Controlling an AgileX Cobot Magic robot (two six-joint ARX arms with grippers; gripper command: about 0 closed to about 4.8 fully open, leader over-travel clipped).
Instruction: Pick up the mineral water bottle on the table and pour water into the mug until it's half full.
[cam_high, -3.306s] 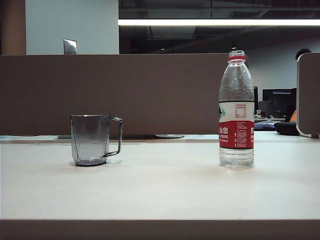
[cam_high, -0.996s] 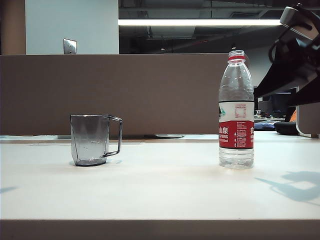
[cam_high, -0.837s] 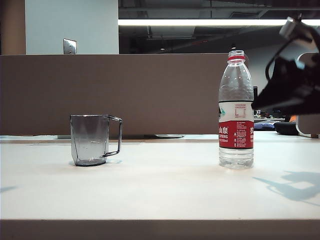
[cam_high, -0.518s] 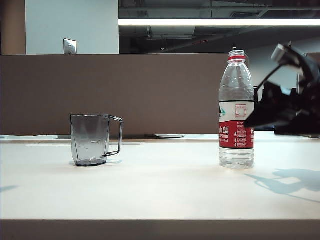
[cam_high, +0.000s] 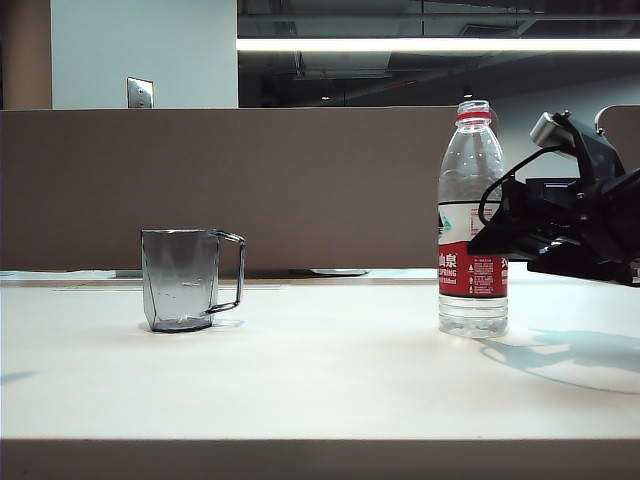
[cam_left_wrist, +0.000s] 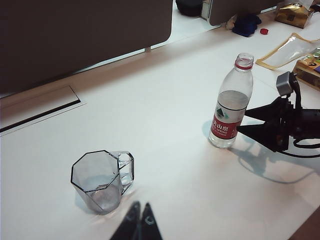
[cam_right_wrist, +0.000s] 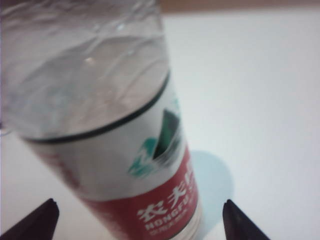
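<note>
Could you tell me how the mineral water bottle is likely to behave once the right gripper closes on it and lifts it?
The mineral water bottle is tall on a narrow base, so a nudge from the open right gripper could probably tip it. It has no cap and holds water, so tilting risks spilling. Its thin clear wall may dent under a squeeze. The left gripper is well above the table.

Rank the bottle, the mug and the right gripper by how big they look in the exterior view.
1. The mineral water bottle, the tallest thing on the table.
2. The right gripper, open beside the bottle; with its arm it spans about as much as the bottle, partly cut off, so unsure.
3. The mug, clearly smallest.
</note>
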